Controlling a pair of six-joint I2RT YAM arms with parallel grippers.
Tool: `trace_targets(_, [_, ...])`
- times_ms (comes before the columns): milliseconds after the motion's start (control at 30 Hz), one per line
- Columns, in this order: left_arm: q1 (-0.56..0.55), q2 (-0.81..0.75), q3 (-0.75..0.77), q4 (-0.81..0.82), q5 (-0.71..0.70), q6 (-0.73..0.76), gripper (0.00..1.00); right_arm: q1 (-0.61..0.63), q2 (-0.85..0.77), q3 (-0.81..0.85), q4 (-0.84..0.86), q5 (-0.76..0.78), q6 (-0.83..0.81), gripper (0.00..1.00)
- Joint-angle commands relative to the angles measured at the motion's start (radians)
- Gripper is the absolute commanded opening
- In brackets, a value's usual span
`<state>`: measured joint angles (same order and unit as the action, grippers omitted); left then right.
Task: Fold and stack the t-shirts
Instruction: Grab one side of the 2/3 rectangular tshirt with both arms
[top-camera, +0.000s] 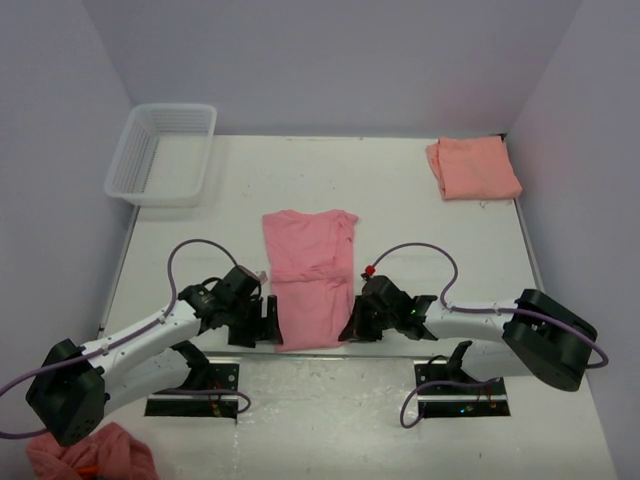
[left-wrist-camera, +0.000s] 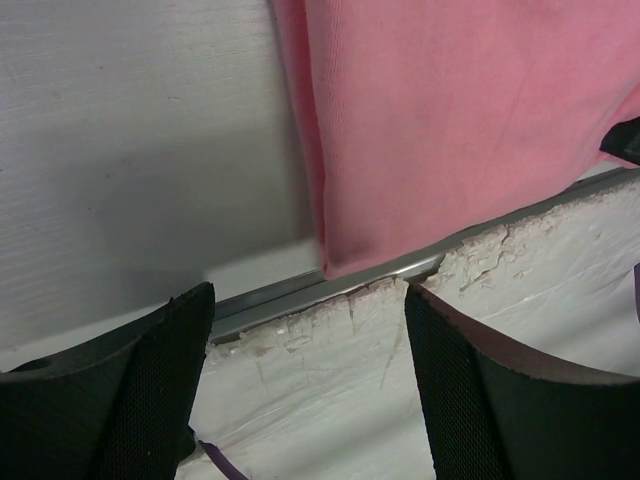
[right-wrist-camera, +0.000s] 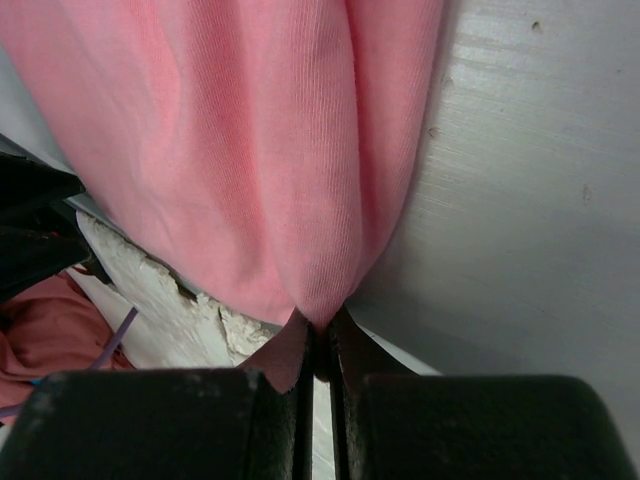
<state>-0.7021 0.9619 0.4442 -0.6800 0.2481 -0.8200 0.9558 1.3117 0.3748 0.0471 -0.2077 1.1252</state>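
You face a white desk boxed in by plain pale walls at the back and on both sides. Its near edge carries a metal strip, with chipped white material just below it.

The rose-pink t-shirt lies at the desk's middle as a long strip. It runs from mid-desk to the near edge, with its near hem reaching the strip. Bare desk shows to its left and right and beyond its far end.

A white mesh basket sits in the far left corner. The salmon-orange t-shirt lies folded in the far right corner, well apart from the pink one. A pink cloth heap lies off the desk at the near left.

The right hand is clamped on the rose-pink t-shirt's near right corner, and the fabric gathers into the closed fingers. The left hand is spread wide and holds nothing, with the shirt's near left corner just ahead of its gap.
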Motion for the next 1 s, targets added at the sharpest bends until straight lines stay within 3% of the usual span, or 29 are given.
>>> trace_targets(0, [-0.004, 0.007, -0.018, 0.062, 0.026, -0.027, 0.78, 0.006, 0.004, -0.036, -0.135, 0.093, -0.036, 0.00])
trace_targets(400, [-0.010, 0.103, -0.079, 0.224, 0.059, -0.050, 0.66, 0.008, -0.023, -0.053, -0.144, 0.102, -0.033, 0.00])
trace_targets(600, [-0.014, 0.120, -0.093, 0.257, 0.068, -0.053, 0.45, 0.008, -0.020, -0.057, -0.136, 0.099, -0.028, 0.00])
trace_targets(933, [-0.016, 0.170, -0.145, 0.382, 0.077, -0.073, 0.29, 0.011, -0.019, -0.059, -0.131, 0.094, -0.027, 0.00])
trace_targets(967, [-0.016, 0.172, -0.153, 0.387, 0.076, -0.076, 0.21, 0.012, -0.022, -0.059, -0.133, 0.096, -0.027, 0.00])
